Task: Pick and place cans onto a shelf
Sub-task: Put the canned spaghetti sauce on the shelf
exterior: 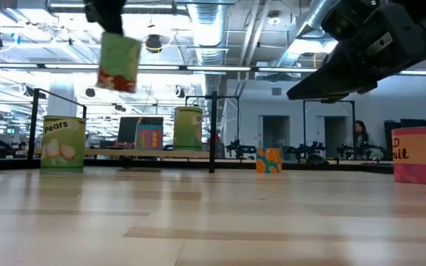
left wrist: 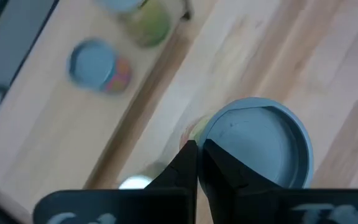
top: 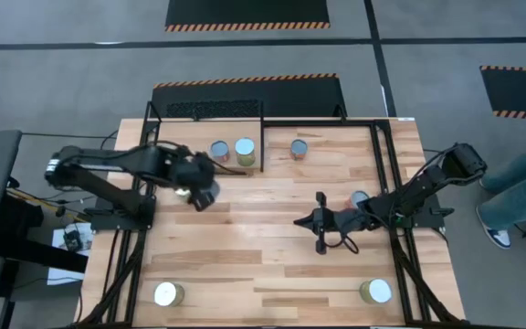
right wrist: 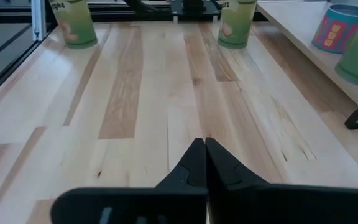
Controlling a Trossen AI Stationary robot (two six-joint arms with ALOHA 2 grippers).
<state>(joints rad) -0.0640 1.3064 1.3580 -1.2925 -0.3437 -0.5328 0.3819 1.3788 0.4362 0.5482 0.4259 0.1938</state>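
We see the left gripper (top: 193, 194) pinching the rim of a lifted green-labelled silver-topped tin can (exterior: 119, 61), at ten o'clock of table centre, beside the black-railed light-wood shelf (top: 277, 134). Right gripper (top: 320, 222) closed, empty, at three o'clock.

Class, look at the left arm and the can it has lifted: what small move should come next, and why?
Probably lower it to the table. The left gripper is shut on the rim of a green-labelled tin can with a silver top, which hangs clear of the wooden tabletop. The light-wood shelf with black rails holds two cans, with bare board beside them.
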